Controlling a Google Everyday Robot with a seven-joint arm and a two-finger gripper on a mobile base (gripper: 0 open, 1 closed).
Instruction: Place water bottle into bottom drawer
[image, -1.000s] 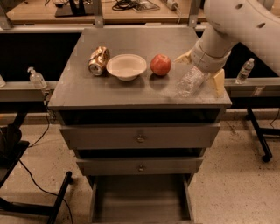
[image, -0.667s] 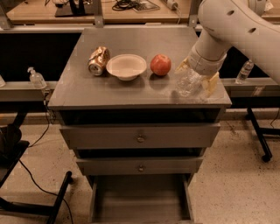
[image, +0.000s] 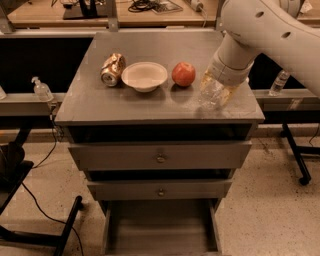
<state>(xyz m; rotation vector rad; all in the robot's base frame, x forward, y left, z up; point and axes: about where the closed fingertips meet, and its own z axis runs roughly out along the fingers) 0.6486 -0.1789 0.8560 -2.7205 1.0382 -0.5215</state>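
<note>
The water bottle (image: 211, 96), clear and crinkly, is on the right side of the grey cabinet's top, just right of a red apple. My gripper (image: 220, 86) comes down on it from the upper right at the end of the white arm, and its wrist covers the bottle's upper part. The bottom drawer (image: 160, 225) is pulled out at the foot of the cabinet, a flat grey tray with low side walls and nothing in it.
On the cabinet top (image: 100, 102) lie a crushed can (image: 112, 69), a white bowl (image: 144, 76) and the red apple (image: 183, 74). The two upper drawers (image: 160, 158) are slightly out. A pump bottle (image: 41, 90) stands on the left rail and a small bottle (image: 279, 82) on the right.
The arm has shifted left and down over the water bottle. The bottle stays in about the same spot on the cabinet top.
</note>
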